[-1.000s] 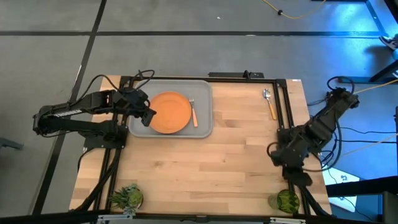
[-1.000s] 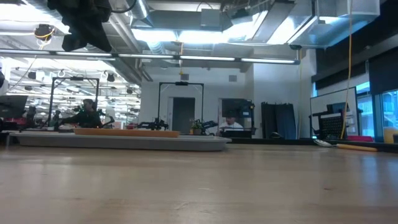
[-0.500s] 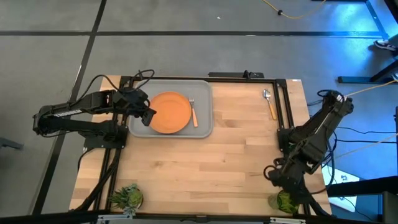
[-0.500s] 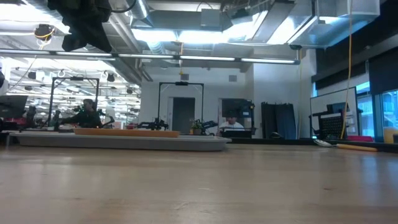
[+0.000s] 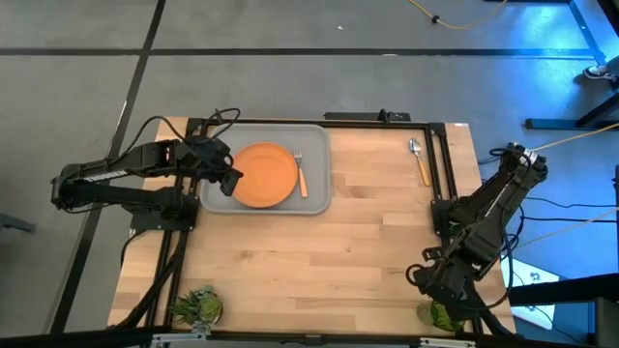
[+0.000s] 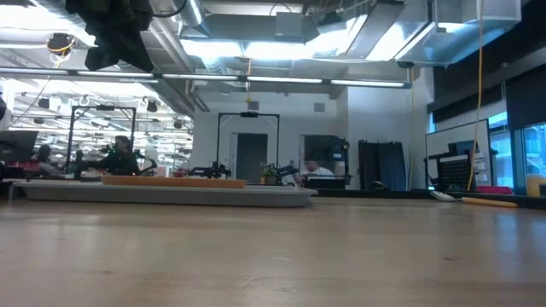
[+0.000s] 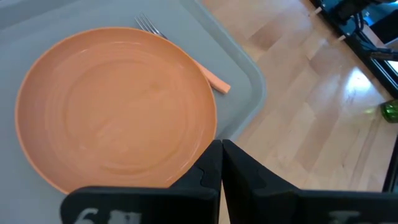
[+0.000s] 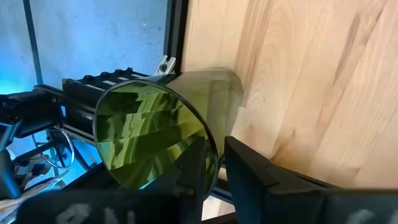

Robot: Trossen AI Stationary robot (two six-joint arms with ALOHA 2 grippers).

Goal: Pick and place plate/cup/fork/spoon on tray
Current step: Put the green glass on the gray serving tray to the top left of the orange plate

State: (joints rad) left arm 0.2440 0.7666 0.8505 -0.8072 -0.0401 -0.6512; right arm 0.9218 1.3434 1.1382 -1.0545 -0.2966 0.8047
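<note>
The table (image 5: 319, 242) carried the tray (image 5: 215, 198) at its 11 o'clock corner, a placement I judged convenient for my left arm's reach. On the tray the plate (image 5: 264, 175) lay flat at centre, and the fork (image 5: 300, 174) lay just beside it at the plate's 3 o'clock, tines toward 12 o'clock; both items appeared already delivered. My left gripper (image 7: 221, 163) hung over the plate's 9 o'clock edge with its fingers pressed together and nothing between them, which I took as a waiting posture.

My right gripper (image 8: 216, 163) was down at the table's 5 o'clock corner, where the cup (image 8: 152, 140) stood against the edge. The fingers sat narrowly apart at the cup's rim; I judged the approach was aimed at pinching the wall, but contact could not be confirmed.

The spoon (image 5: 419, 159) lay at the table's 1 o'clock, well apart from the tray, not yet collected.
</note>
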